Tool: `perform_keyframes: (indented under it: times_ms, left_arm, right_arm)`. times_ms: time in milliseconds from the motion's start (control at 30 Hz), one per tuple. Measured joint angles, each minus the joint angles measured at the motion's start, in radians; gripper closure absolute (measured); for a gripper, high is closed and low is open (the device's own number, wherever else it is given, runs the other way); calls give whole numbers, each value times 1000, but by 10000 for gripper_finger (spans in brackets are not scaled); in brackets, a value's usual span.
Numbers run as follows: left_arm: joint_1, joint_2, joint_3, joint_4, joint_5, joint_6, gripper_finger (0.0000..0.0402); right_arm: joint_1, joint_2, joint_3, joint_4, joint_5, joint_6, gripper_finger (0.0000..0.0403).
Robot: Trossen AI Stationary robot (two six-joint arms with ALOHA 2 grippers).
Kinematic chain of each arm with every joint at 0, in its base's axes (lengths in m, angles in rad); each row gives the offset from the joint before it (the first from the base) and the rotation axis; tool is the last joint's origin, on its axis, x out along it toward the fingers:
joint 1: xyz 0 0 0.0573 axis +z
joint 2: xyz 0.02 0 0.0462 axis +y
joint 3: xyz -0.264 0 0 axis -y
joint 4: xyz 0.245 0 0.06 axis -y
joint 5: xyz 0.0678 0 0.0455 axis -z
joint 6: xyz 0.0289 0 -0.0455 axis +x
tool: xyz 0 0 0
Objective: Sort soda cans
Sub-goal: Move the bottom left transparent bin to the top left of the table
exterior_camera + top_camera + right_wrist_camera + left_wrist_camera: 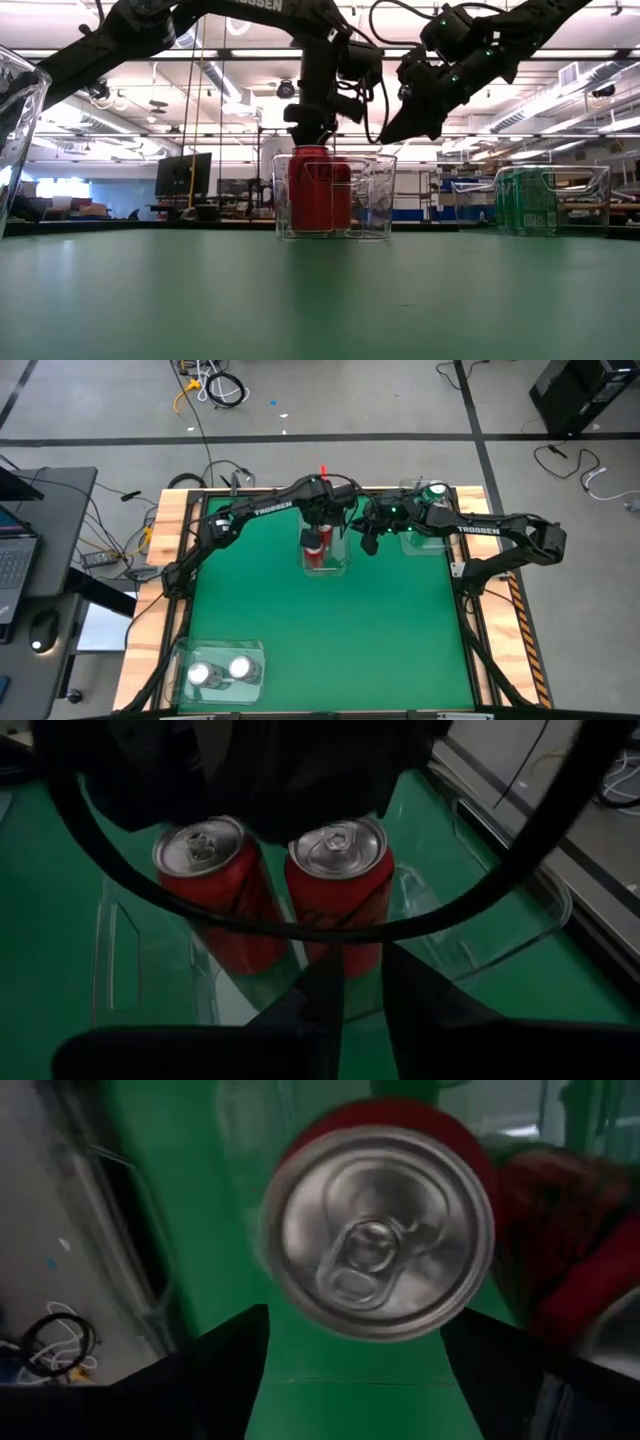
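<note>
1. 2 red soda cans (265, 895) stand upright, side by side, in a clear bin (325, 552) near the table's far edge.
2. Left gripper (312, 125) hangs just above them — fingers spread, grasping nothing.
3. Right gripper (370, 545) hovers beside that bin — fingers nearly together, empty.

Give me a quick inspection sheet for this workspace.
Surface: green table mat, wooden border.
Job's things: two red metal soda cans upright in the clear plastic middle bin; two silver cans in the near-left bin; green cans in the far-right bin.
Clutter: nothing seen.
Tools: left tool open above a red can; right tool nearly shut, raised beside the middle bin.
Cables: loose cables on the floor.
Surroundings: laptop desk left.
</note>
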Motion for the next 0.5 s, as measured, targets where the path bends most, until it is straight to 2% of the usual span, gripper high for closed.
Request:
perform_keyframes:
  times_ms: [267,333,500]
  left_arm:
    - [47,-64,2,24,-64,6,155]
    - [66,-94,2,43,-32,-2,182]
    - [113,-166,3,53,138,-19,274]
  right_arm:
    - [0,-3,0,7,-5,-4,339]
    - [0,-9,0,1,-6,-21,341]
    - [0,-43,0,-50,-9,-69,372]
